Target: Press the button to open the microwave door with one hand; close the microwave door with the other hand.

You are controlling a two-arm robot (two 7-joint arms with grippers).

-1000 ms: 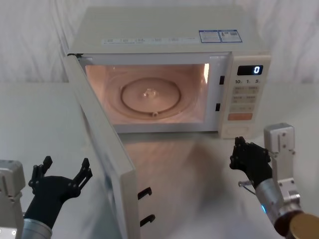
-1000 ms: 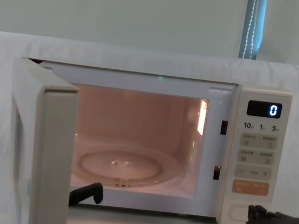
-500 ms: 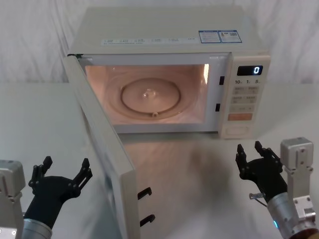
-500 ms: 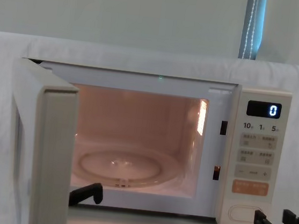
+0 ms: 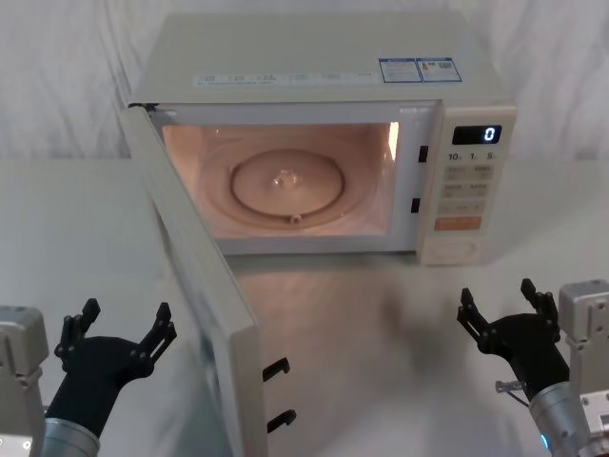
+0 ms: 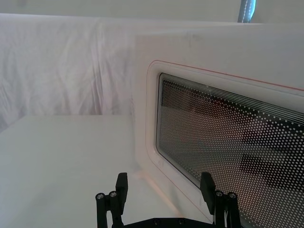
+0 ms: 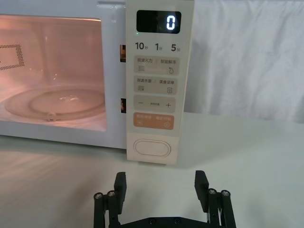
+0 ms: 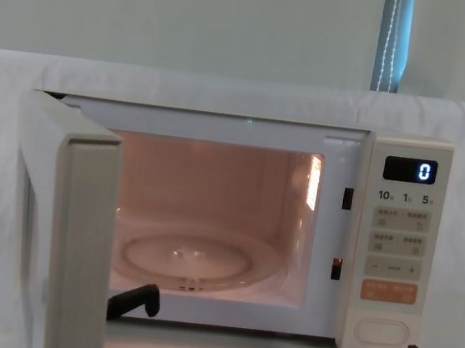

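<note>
The cream microwave door (image 5: 195, 276) stands swung wide open toward my left, its front edge (image 8: 82, 241) facing me and its dark window (image 6: 228, 142) close to the left wrist camera. The lit cavity (image 5: 285, 181) is exposed. The button (image 5: 455, 250), a large blank cream key (image 7: 152, 147), sits at the bottom of the control panel (image 8: 381, 332). My left gripper (image 5: 127, 319) is open, low on the outer side of the door (image 6: 164, 183). My right gripper (image 5: 498, 303) is open in front of the panel, well back from the button (image 7: 161, 180).
The microwave stands on a white-covered table (image 5: 381, 333) with white cloth behind it. A glass turntable (image 5: 285, 186) lies in the cavity. The display (image 7: 158, 22) reads 0, and an orange key (image 7: 154, 121) sits above the button. Door latches (image 5: 276, 369) stick out of the door's edge.
My right gripper has drawn back from the button toward me and to the right, and its fingers have spread open. The door and left gripper have not moved.
</note>
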